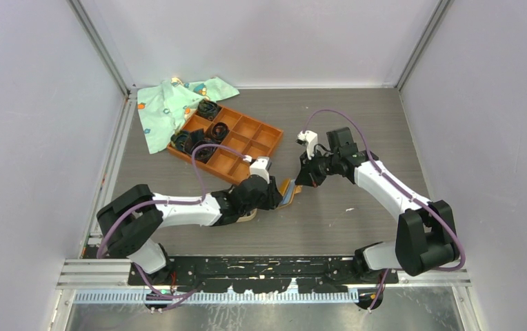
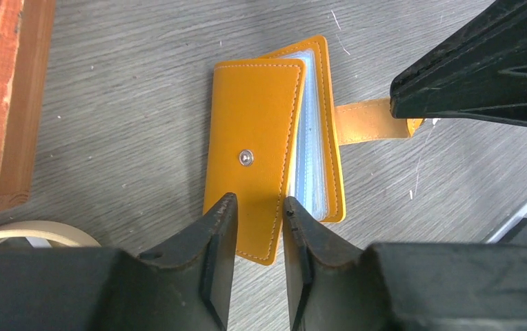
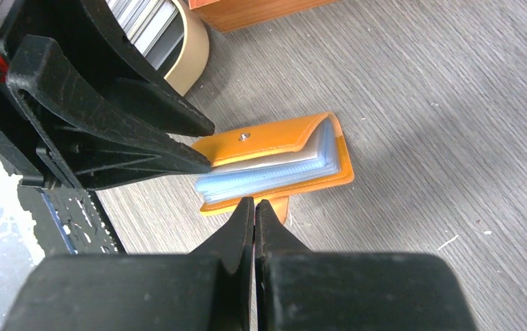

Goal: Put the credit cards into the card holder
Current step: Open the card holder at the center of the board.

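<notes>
Left wrist view: card holder [image 2: 254, 138] is held tilted over the counter [image 2: 123, 103] at frame centre, its orange cover nearly closed over clear sleeves [image 2: 312, 158]. At lower centre the left claw [image 2: 259, 207] has its fingers slightly parted astride the cover's near edge; cannot tell whether they pinch it. At the holder's right side the right claw [image 3: 254, 205], fingers pressed together, pinches the strap [image 2: 361, 121]. Upper left of right wrist view: credit cards [image 3: 140, 21] stand in a tan-rimmed dish [image 3: 195, 55].
</notes>
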`<state>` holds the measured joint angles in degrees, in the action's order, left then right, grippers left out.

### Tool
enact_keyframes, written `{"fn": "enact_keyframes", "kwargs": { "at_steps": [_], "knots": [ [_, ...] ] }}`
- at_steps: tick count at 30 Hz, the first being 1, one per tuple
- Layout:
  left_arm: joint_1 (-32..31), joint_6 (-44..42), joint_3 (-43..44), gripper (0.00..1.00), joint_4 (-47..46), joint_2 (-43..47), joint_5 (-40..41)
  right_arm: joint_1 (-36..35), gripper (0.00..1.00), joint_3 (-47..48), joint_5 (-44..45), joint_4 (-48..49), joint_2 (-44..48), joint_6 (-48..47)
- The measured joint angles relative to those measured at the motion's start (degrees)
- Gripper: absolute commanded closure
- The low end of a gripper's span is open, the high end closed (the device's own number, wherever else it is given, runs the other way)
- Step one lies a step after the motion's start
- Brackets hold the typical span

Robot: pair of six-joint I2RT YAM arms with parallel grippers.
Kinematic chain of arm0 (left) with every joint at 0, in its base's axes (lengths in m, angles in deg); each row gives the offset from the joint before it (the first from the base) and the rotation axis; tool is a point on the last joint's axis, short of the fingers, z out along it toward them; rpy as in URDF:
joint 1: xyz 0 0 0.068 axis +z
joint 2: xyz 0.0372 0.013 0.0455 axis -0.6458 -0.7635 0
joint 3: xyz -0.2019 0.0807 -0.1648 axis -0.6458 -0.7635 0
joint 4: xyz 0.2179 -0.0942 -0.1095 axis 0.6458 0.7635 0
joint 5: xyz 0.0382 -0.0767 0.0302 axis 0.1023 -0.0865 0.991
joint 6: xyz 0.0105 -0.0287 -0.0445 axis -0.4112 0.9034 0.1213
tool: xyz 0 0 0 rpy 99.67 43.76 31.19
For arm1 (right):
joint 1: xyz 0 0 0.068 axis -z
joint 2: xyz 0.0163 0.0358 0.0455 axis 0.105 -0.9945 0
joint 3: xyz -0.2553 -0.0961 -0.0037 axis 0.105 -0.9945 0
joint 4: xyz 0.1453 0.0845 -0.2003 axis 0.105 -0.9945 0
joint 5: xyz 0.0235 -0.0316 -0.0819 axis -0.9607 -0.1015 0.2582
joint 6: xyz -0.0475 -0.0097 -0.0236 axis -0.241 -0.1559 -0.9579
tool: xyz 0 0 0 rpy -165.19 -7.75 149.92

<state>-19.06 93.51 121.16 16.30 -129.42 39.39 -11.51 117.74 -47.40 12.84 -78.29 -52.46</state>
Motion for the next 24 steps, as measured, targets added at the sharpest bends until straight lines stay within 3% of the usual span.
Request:
{"fn": "enact_keyframes", "kwargs": {
  "at_steps": [3, 8, 24],
  "knots": [
    [-0.02, -1.16, 0.72, 0.69, 1.14, 0.0, 0.68, 0.13, 0.99, 0.04, 0.5, -0.22, 0.0, -0.42],
    [0.0, -4.44, 2.4, 0.56, 3.96, 0.0, 1.66, 0.15, 0.99, 0.35, 0.9, -0.98, 0.0, -1.09],
    [-0.02, -8.92, 12.39, 0.56, 16.7, -4.48, 2.19, 0.37, 0.99, 0.61, 0.85, -2.08, 0.0, -1.92]
  ]
}}
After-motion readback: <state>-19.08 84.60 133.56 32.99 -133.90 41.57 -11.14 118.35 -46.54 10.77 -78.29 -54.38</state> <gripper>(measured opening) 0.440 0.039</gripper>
